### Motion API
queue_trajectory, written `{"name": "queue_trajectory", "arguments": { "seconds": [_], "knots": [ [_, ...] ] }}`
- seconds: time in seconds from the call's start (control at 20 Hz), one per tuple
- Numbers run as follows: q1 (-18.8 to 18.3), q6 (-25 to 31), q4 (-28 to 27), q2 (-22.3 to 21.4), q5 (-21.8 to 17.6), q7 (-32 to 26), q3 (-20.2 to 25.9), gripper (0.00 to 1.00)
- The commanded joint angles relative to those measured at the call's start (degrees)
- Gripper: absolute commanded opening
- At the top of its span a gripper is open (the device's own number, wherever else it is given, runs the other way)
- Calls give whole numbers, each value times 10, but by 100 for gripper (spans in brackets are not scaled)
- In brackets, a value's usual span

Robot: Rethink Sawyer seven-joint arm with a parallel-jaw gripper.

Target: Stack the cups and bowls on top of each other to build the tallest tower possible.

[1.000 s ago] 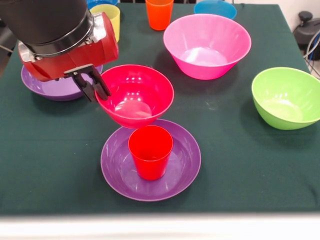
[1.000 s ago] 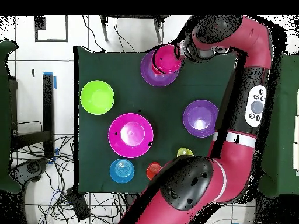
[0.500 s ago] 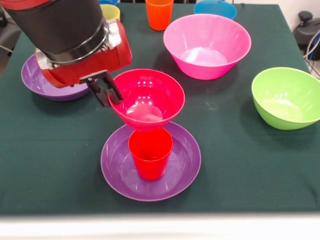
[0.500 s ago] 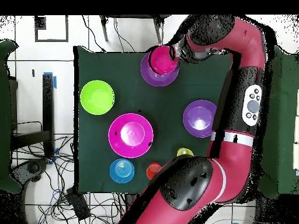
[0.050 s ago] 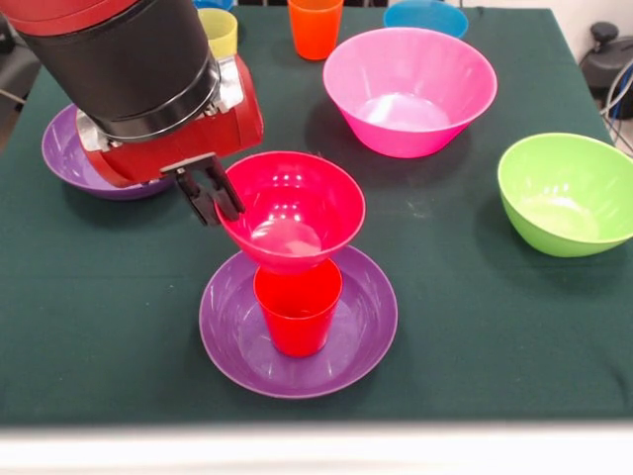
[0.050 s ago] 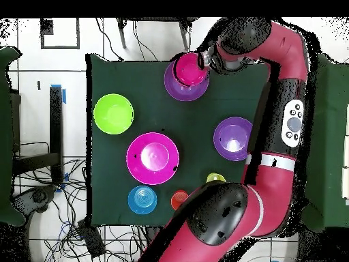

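Observation:
A red cup (image 5: 297, 315) stands upright in a wide purple bowl (image 5: 237, 332) near the front edge; in the overhead view that purple bowl (image 6: 176, 89) is at the top. My gripper (image 5: 211, 190) is shut on the left rim of a small crimson bowl (image 5: 293, 208), which hangs just over the red cup, its bottom at the cup's rim. From above, the crimson bowl (image 6: 187, 68) covers the cup.
A second purple bowl (image 5: 65, 150) lies behind the arm at left. A big pink bowl (image 5: 409, 89), a lime green bowl (image 5: 566, 193), an orange cup (image 5: 315, 25), a yellow cup (image 5: 222, 30) and a light blue bowl (image 5: 425, 16) stand further back and right.
The gripper has carried the crimson bowl slightly right and down, still just above the red cup.

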Motion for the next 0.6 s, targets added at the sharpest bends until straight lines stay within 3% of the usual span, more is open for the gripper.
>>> {"name": "queue_trajectory", "arguments": {
  "seconds": [0.05, 0.6],
  "knots": [
    [15, -25, 39, 8, -45, -180, -10, 0],
    [16, -42, 31, 24, -47, -181, -4, 0]
  ]
}}
